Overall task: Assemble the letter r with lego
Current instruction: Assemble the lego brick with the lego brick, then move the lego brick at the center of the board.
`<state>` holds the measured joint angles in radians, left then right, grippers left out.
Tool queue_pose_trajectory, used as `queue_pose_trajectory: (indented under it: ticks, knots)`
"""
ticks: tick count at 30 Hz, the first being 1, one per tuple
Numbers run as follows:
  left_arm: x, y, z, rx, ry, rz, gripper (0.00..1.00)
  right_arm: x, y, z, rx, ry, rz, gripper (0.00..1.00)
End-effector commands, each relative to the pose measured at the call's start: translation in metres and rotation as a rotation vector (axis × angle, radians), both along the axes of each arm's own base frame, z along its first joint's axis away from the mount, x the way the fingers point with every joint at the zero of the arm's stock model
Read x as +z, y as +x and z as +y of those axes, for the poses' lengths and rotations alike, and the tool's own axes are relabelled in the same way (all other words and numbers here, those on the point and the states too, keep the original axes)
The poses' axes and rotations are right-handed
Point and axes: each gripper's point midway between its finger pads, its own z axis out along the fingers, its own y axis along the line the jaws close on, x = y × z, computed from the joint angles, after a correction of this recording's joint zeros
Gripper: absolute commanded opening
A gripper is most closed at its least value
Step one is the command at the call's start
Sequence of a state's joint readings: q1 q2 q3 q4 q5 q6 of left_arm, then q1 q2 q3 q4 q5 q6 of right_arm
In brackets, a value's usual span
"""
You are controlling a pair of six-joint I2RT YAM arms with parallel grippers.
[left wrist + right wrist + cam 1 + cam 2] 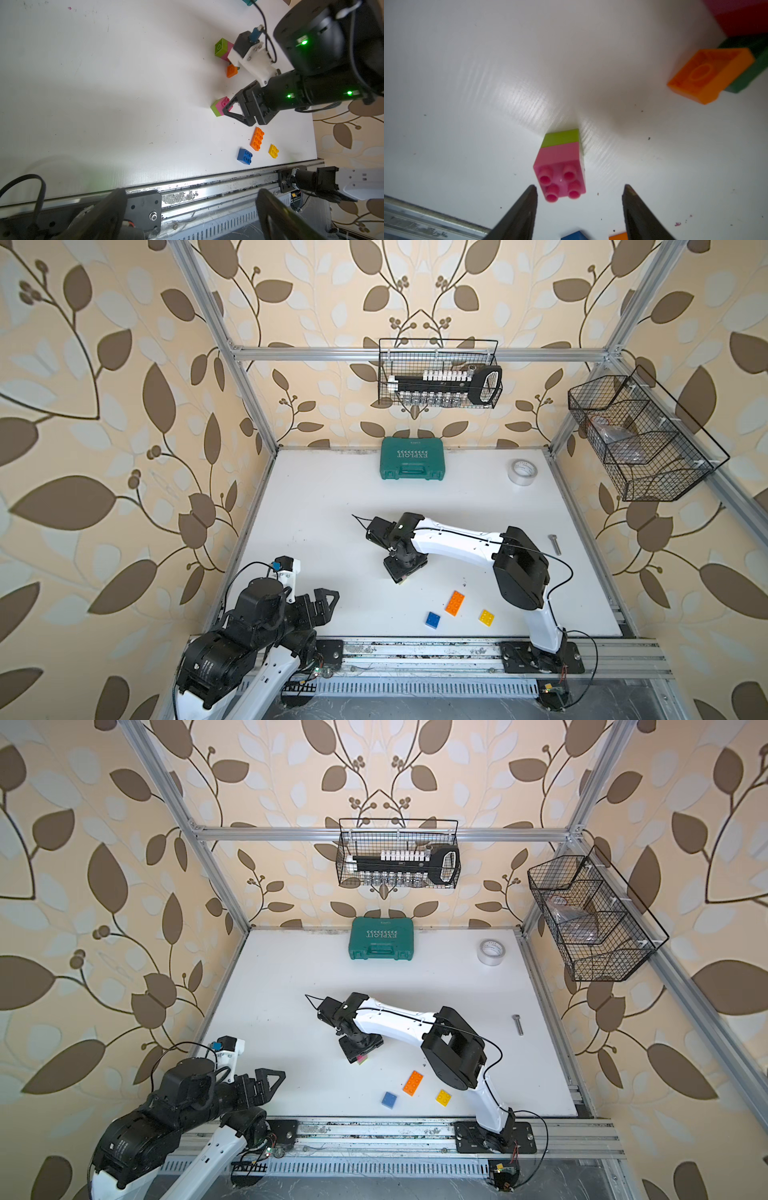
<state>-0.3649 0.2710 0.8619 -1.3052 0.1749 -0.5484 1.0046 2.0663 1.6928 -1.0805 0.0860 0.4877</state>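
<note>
While right gripper (579, 186) hovers: jaws parted, nothing held
Pink-on-lime stack (560, 164): on table (316, 510), between its fingers
Left gripper (322, 603): wide apart, empty, table's 7 o'clock
Orange brick (455, 603), blue brick (432, 620), yellow brick (486, 617): loose, 4–5 o'clock of stack

The teal tool case (412, 459), at the far edge of the table (311, 497), bears "EXPLOIT" in white letters, upside down in both top views.

The white matte tabletop (316, 497) is lit brightly and evenly in both top views, with faint shadows; the leaf-patterned wallpaper (83, 448) is stretched toward 9 and 3 o'clock. In the right wrist view streaked glare is seen beside the pink-and-lime stacked bricks (560, 164), and the black fingers (519, 216) of the right gripper (580, 186) are blurred.
</note>
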Motion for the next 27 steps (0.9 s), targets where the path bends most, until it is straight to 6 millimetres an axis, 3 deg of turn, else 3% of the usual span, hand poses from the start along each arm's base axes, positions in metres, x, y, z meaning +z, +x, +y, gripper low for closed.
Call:
queue_pose_trajectory:
  ticks: [1, 5, 8, 13, 16, 22, 27]
  knots:
    - [0.0, 0.006, -0.003, -0.009, 0.012, 0.005, 0.99, 0.037, 0.007, -0.012, -0.031, 0.027, -0.048, 0.69]
    - [-0.001, 0.007, -0.003, -0.012, 0.015, 0.02, 0.99, 0.054, 0.004, -0.043, -0.119, 0.03, -0.064, 0.71]
    - [-0.002, 0.008, -0.004, -0.015, 0.018, 0.028, 0.99, 0.057, -0.005, -0.081, -0.254, 0.029, -0.062, 0.71]
    - [-0.003, 0.009, -0.007, -0.031, 0.019, 0.042, 0.99, 0.038, -0.04, -0.144, -0.518, 0.037, -0.019, 0.71]
    - [-0.003, 0.01, -0.009, -0.044, 0.017, 0.048, 0.99, 0.018, -0.064, -0.168, -0.629, 0.053, 0.041, 0.69]
    - [-0.004, 0.01, -0.014, -0.077, 0.012, 0.057, 0.99, -0.004, -0.1, -0.2, -0.755, 0.023, 0.092, 0.68]
    - [-0.005, 0.01, -0.017, -0.098, 0.01, 0.066, 0.99, -0.02, -0.106, -0.212, -0.865, 0.057, 0.111, 0.66]
